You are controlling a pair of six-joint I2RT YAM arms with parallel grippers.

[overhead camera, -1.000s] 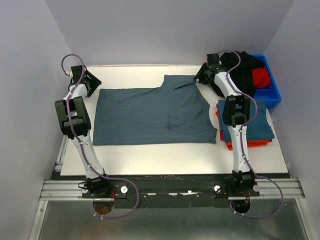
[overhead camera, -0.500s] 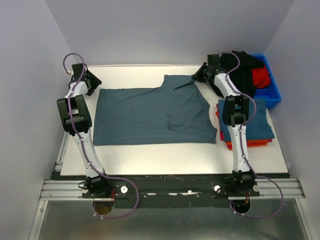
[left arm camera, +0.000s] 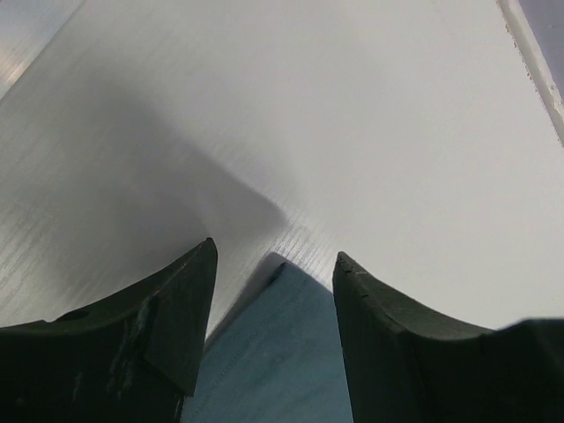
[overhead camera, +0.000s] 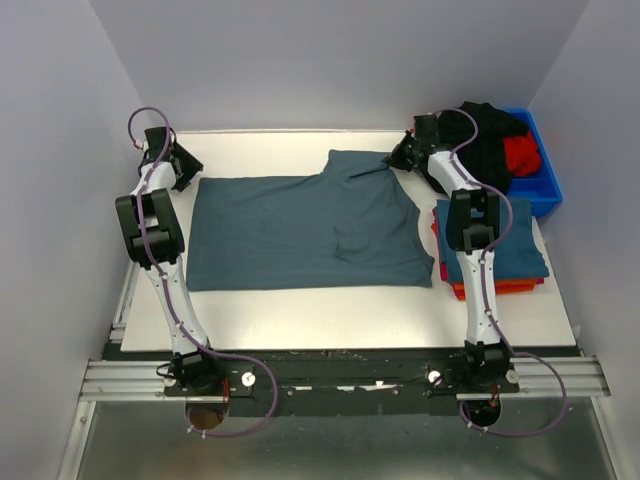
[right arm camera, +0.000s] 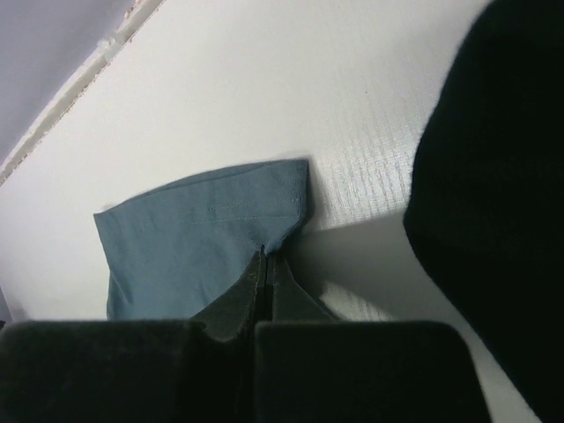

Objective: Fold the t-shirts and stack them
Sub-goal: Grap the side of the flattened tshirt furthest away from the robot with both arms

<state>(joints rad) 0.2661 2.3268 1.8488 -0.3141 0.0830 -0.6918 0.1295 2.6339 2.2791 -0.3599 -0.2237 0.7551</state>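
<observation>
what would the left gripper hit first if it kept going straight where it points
Probably the corner of the teal shirt just ahead of the left gripper, then bare table; depth unclear.

white table [overhead camera: 300,310], a teal t-shirt [overhead camera: 290,230] spread flat across its middle, one sleeve toward the far edge, a stack of folded shirts [overhead camera: 525,258] on the right side, teal over orange, a blue bin [overhead camera: 546,187] at the far right corner

A lab: plain enclosure walls [overhead camera: 330,60], aluminium mounting rail [overhead camera: 120,381].
</observation>
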